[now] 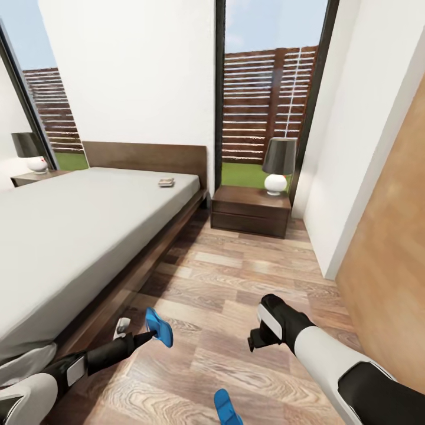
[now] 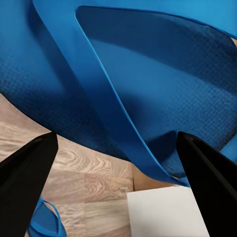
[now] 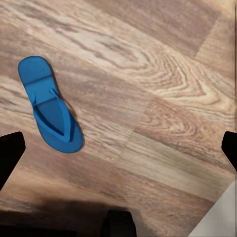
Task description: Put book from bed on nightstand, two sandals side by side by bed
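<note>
place: home bedroom | evidence: bed (image 1: 77, 224) with wooden headboard (image 1: 147, 156) | nightstand (image 1: 251, 209) with lamp (image 1: 277, 165) beside bed | tall window (image 1: 268, 100) behind nightstand | wood-plank floor (image 1: 248, 277)

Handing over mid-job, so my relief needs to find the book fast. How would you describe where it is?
Start at the bed with the light-grey mattress and follow it to the dark wooden headboard. The book lies flat near the mattress corner on the side facing the nightstand with the dark-shaded lamp. It is the one small dark object on the plain mattress.
</note>
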